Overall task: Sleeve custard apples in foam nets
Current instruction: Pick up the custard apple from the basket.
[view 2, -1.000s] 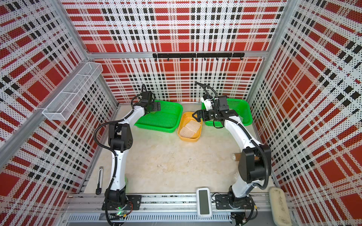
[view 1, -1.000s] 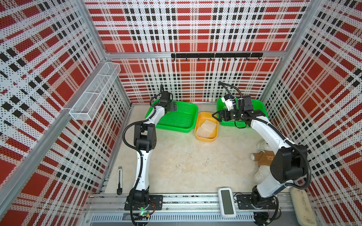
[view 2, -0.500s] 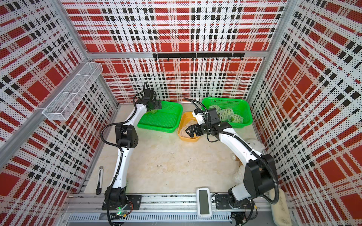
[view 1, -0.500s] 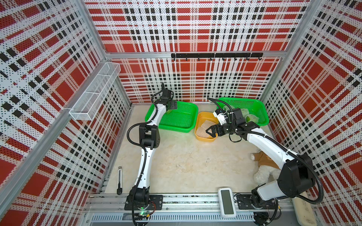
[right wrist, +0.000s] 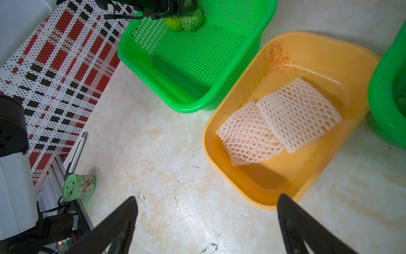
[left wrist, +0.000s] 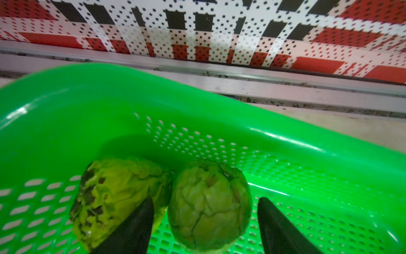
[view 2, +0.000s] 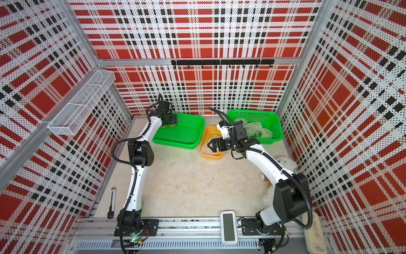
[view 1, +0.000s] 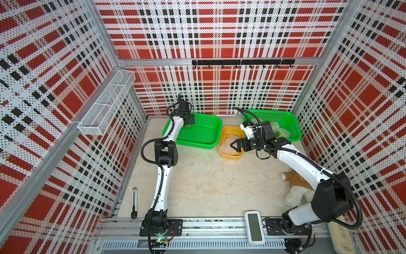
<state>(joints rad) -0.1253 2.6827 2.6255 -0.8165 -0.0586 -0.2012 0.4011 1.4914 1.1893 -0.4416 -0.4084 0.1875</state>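
Left wrist: left end effector [left wrist: 204,201] straddles custard apple [left wrist: 208,206]; jaws apart.

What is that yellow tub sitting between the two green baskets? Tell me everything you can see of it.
The yellow tub is a shallow bin of smooth, glossy plastic, rectangular with rounded corners and solid walls. It stands flat on the pale marbled table between two green baskets. Inside lie two flattened white foam nets, one overlapping the other, and orange-red shreds cling near one corner. The right gripper hangs above its rim, jaws open, holding nothing.
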